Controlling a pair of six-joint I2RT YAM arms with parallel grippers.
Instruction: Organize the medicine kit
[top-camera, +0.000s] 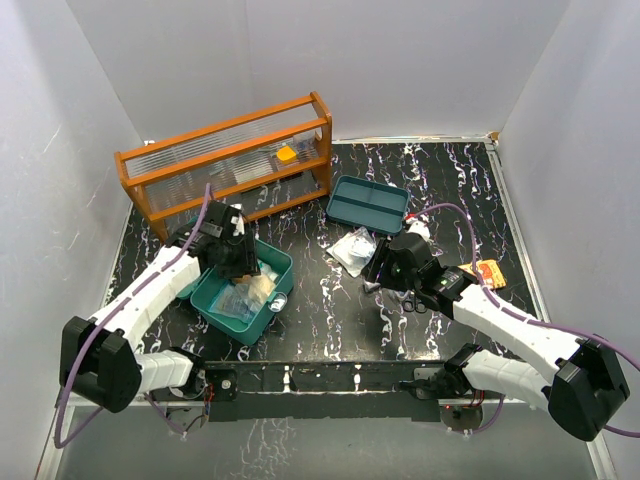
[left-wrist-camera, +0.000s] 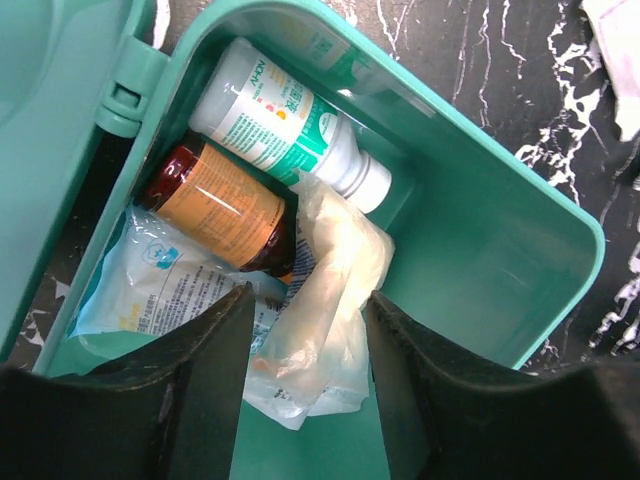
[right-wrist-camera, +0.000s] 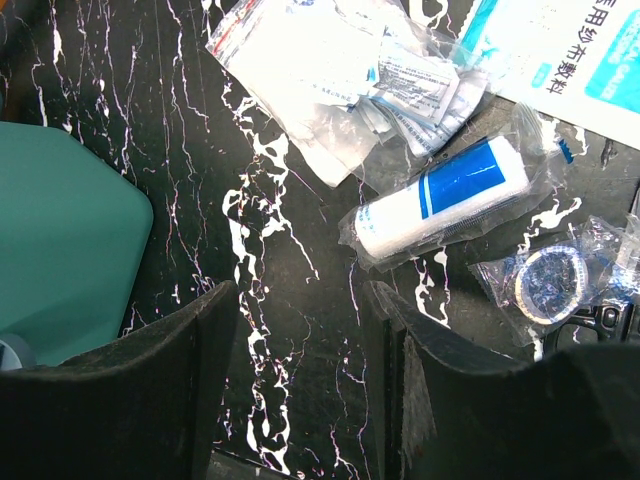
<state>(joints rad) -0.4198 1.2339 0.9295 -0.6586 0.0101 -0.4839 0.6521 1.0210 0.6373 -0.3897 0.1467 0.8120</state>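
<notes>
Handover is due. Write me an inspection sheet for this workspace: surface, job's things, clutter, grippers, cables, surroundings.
Surface: black marbled table, bare between box and loose packets.
Job's things: medicine kit box open, holding a white bottle, an amber bottle, a flat packet and a pale bag; tray insert lies apart by the wooden rack, looks empty.
Clutter: loose packets, wrapped bandage roll, bagged tape ring.
Grippers: left gripper open over the pale bag; right gripper open over bare table.
Cables: purple cables along both arms; no snag seen.
Surroundings: white walls; wooden rack at back left.
</notes>
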